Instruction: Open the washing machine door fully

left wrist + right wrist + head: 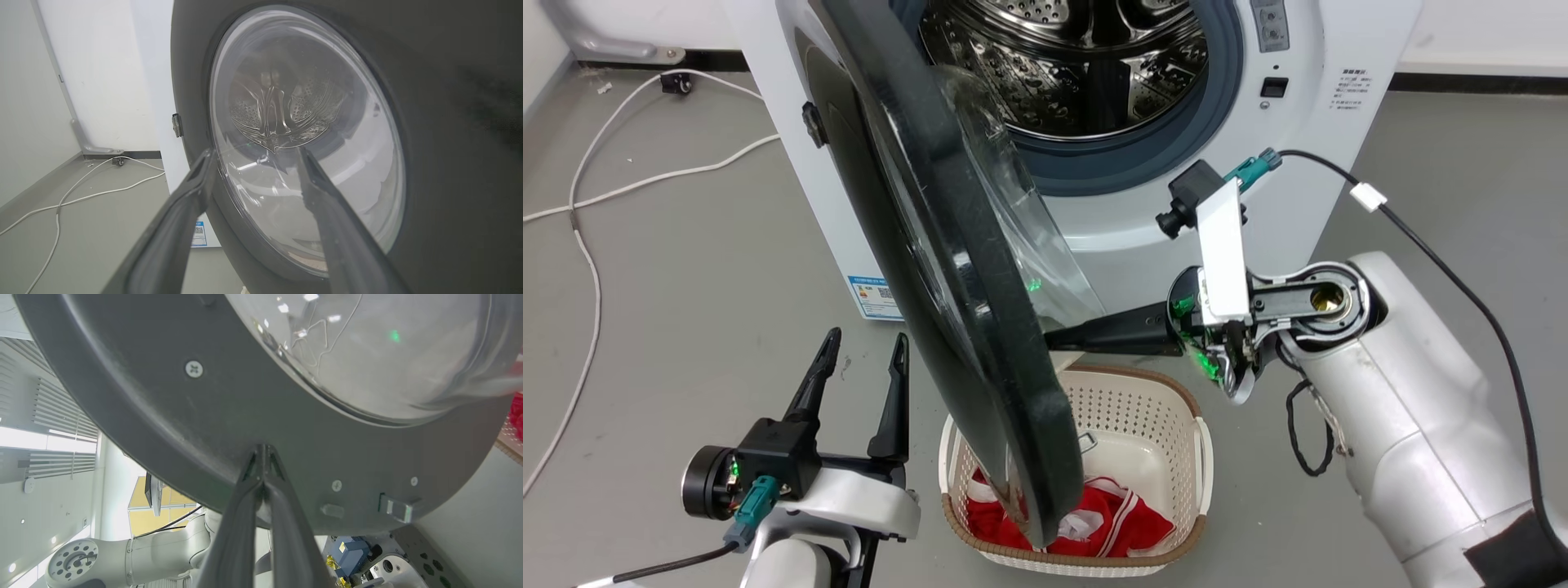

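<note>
The washing machine (1298, 122) is a white front-loader with its steel drum (1078, 65) exposed. The washing machine door (947, 245), a black disc with a clear glass bowl, stands swung out about halfway, edge-on to the head view. My right gripper (1054, 336) is shut, and its tips touch the door's inner face (204, 416) below the glass; in the right wrist view the right gripper (263, 451) holds nothing. My left gripper (862, 359) hangs open, left of the door. The left gripper (255, 153) faces the door's outer side (449, 122), apart from it.
A cream perforated basket (1201, 457) with red cloth (1111, 523) stands on the floor right under the door's lower edge. White cables (588, 269) trail over the grey floor at left. A blue label (874, 296) marks the machine's lower front.
</note>
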`<state>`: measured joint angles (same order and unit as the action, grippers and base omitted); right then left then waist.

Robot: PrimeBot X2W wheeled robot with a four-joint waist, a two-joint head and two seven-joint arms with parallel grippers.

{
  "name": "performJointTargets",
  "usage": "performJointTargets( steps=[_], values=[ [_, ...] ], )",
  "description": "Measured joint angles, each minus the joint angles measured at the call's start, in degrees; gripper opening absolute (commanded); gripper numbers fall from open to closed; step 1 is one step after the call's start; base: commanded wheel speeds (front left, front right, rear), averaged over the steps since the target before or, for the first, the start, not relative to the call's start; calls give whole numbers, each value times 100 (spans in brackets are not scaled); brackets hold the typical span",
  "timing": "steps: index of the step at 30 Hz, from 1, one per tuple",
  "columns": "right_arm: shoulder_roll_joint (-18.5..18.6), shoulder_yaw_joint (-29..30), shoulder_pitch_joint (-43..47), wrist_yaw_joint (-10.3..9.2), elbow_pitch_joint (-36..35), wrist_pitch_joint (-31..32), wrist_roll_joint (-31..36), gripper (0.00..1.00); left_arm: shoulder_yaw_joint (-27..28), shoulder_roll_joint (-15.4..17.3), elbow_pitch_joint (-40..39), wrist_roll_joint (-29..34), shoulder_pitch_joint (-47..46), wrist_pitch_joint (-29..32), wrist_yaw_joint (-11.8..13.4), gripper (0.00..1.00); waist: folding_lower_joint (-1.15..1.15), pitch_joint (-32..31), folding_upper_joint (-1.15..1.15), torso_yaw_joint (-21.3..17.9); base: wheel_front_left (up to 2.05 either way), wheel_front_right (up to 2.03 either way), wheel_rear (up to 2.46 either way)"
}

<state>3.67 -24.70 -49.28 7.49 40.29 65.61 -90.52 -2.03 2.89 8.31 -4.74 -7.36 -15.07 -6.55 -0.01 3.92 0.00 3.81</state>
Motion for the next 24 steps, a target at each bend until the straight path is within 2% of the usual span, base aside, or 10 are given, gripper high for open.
performJointTargets(
  steps=[5, 8, 13, 19, 24],
  values=[
    [-36, -77, 242, 0, -186, -118, -164, 0, -4, 1, 5, -5, 28, 0, -1, 100, 0, -71, 0, -11, 0, 0, 0],
    [-59, -9, 399, 0, -310, -493, -330, 0, 12, 1, 1, -4, 85, 0, -3, 100, 0, -91, 0, -64, 0, 0, 0],
    [-73, 246, 815, 0, -494, -1812, -535, 0, 21, 1, -21, -8, 113, 0, 0, 100, 0, -79, 0, -153, 0, 0, 0],
    [-74, 779, 1254, 0, -275, -3564, -916, 0, 81, 2, -14, -4, 131, 0, 7, 100, 1, -124, 0, -303, 0, 0, 0],
    [-60, 1247, 1730, 0, -308, -4328, -1147, 0, 136, 1, -15, -5, 193, 0, 18, 100, 1, -183, 0, -397, 0, 0, 0]
  ],
)
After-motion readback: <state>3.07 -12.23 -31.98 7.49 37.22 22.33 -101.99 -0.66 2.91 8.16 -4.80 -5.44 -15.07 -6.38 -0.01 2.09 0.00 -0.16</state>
